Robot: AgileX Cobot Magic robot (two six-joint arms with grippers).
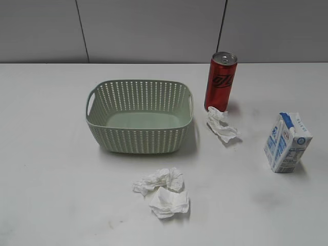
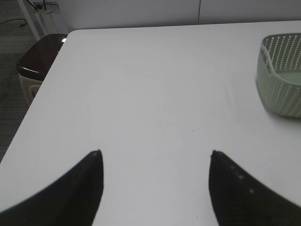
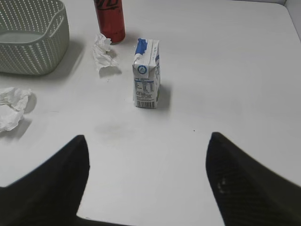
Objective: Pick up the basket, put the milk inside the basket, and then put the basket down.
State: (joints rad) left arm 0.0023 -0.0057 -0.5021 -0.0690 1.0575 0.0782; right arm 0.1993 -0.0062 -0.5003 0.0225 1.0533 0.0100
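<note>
Centrally on the white table (image 1: 46, 169), the basket (image 1: 139, 116) is seen upright, with the milk (image 1: 287, 142) standing well apart at right. Both the left gripper (image 2: 155, 153) and right gripper (image 3: 148, 136) are spread wide, holding nothing, above bare tabletop.

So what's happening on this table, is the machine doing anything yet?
Nothing is being handled yet. The green basket sits empty on the white table, and the milk carton stands upright off to the right, apart from it. A red can and some crumpled tissues lie around. The left gripper and the right gripper are both open and hold nothing; the right one faces the milk carton.
</note>
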